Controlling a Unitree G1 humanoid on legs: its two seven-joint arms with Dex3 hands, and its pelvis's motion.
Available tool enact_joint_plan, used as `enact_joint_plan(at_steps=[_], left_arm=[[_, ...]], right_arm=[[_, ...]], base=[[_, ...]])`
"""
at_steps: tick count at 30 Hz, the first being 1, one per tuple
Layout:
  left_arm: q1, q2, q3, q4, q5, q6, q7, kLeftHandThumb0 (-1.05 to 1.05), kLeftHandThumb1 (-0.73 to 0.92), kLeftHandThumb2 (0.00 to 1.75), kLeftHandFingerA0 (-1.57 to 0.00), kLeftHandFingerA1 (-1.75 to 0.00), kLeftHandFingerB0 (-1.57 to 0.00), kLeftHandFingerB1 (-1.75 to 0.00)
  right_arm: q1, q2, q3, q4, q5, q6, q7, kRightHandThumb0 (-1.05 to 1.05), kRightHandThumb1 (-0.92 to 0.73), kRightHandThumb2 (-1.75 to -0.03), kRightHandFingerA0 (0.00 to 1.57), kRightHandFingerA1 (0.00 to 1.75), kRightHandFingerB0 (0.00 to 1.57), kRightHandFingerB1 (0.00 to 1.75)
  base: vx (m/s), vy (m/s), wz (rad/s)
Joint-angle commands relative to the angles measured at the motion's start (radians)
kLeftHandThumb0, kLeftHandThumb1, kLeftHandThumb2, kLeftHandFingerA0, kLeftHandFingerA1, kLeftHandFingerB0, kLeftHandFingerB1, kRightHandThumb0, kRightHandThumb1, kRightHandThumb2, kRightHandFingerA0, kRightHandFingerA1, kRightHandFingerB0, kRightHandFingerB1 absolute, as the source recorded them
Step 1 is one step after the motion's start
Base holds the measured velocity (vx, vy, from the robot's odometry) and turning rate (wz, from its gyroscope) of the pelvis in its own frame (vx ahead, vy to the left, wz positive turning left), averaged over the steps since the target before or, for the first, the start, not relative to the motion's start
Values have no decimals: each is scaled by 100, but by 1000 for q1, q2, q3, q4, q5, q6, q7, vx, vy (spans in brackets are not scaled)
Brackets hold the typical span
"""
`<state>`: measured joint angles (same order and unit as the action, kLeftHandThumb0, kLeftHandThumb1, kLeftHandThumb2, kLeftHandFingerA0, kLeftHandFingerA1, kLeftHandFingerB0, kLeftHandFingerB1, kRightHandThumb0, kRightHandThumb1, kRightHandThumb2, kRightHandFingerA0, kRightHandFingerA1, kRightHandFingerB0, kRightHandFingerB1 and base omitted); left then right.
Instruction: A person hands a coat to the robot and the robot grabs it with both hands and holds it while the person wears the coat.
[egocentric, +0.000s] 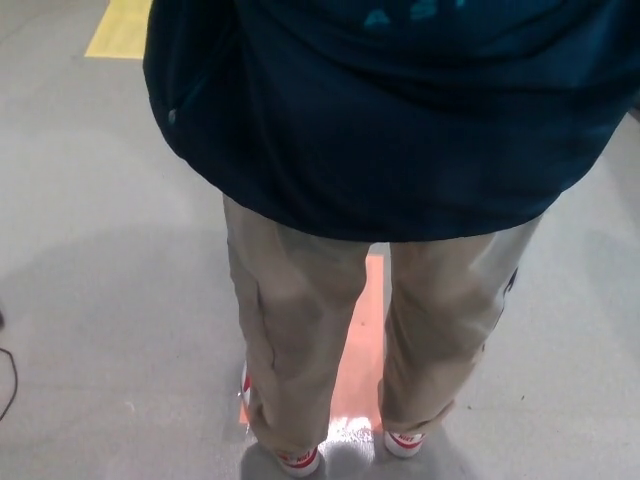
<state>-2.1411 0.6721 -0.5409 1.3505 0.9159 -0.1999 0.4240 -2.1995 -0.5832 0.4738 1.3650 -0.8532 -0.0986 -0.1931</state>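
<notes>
Coat (400, 120): dark navy, fills upper frame, hem draped over person's legs (290, 340); appears on the person's back. Robot's hands not in view, so grip can't be confirmed. Judged late stage, wearing approx. done. Floor (90, 250) grey.

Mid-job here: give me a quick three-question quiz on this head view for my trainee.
1. True or false: a robot hand shows in the head view.
2. What colour is the floor marking at the top left? A yellow, B blue, C green.
3. Fill in: the dark coat hangs over the person's tan ____.

Key:
1. False; neither hand is in view.
2. A; the yellow marking lies on the grey floor.
3. Trousers, above red-and-white shoes.
</notes>
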Motion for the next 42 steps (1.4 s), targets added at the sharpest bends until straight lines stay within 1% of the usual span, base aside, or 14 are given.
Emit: enact_joint_plan(at_steps=[1, 6, 12, 16, 19, 22, 23, 25, 28, 31, 34, 38, 39, 42], left_arm=[[15, -3, 51, -11, -60, -6, -31, -102, 72, 101, 0, 0, 0, 0], [26, 7, 109, -30, -105, -22, -20, -102, 80, 109, 0, -5, 0, 0], [119, 64, 192, -165, -144, -80, 51, -101, 86, 113, 0, -1, 0, 0], [313, 131, 296, -450, -210, -105, 7, -101, 87, 113, 0, 0, 0, 0], [536, 165, 416, -764, -284, -50, -70, -101, 87, 114, 0, 0, 0, 0], [760, 173, 519, -1059, -288, 25, -100, -99, 89, 115, 0, -1, 0, 0], [870, 153, 574, -1200, -278, 80, -118, -100, 90, 117, 0, 0, 0, 0], [1074, 86, 681, -1438, -273, 112, -128, -98, 88, 116, 0, -1, 0, -3], [1246, 10, 752, -1652, -249, 147, -172, -97, 89, 118, 0, -3, 0, -3], [1414, -76, 802, -1847, -228, 166, -205, -98, 86, 114, 0, -3, 0, -1], [1582, -160, 823, -1967, -212, 130, -168, -98, 86, 115, 0, -3, 0, 0], [1823, -247, 844, -2095, -161, 69, -134, -99, 89, 118, 0, -3, 0, 0], [1930, -283, 842, -2119, -137, 26, -91, -97, 90, 116, 0, -2, 0, 0], [2143, -334, 809, -2130, -125, -83, 10, -94, 90, 114, 0, -2, 0, 0]], right_arm=[[3, -10, -32, -13, 41, 15, -4, -100, -76, -106, 0, 4, 0, 0], [25, -26, -89, -35, 83, -61, -59, -102, -83, -114, 0, 4, 0, 0], [136, -72, -227, -141, 195, -212, -119, -97, -84, -111, 0, 3, 0, 0], [340, -142, -327, -407, 266, -316, -118, -96, -85, -111, 0, 3, 0, 0], [580, -168, -424, -746, 314, -299, -105, -95, -85, -110, 0, 3, 0, 0], [786, -150, -511, -1011, 352, -289, -103, -95, -84, -110, 0, 2, 0, 0], [878, -134, -545, -1129, 353, -270, -103, -96, -86, -112, 0, 2, 0, 0], [1057, -82, -611, -1337, 357, -280, -124, -92, -82, -110, 0, 3, 0, 3], [1216, -26, -657, -1529, 368, -248, -94, -95, -83, -109, 0, 1, 0, 0], [1393, 46, -687, -1741, 314, -190, -75, -96, -84, -112, 0, 2, 0, 0], [1542, 99, -682, -1877, 333, -210, -69, -97, -81, -110, 0, 2, 0, 0], [1684, 148, -630, -1952, 299, -267, -120, -97, -77, -105, 0, 5, 0, 0], [1753, 162, -612, -1988, 292, -269, -116, -93, -69, -97, 0, 6, 0, 0], [1892, 207, -551, -2001, 247, -324, -187, -94, -72, -100, 0, 2, 0, 0]], base=[[0, 0, 0], [0, 0, 0], [0, 0, 0], [0, 0, 0], [0, 0, 0], [0, 0, 0], [0, 0, 0], [0, 0, 0], [0, 0, 0], [0, 0, 0], [0, 0, 0], [0, 0, 0], [0, 0, 0], [0, 0, 0]])
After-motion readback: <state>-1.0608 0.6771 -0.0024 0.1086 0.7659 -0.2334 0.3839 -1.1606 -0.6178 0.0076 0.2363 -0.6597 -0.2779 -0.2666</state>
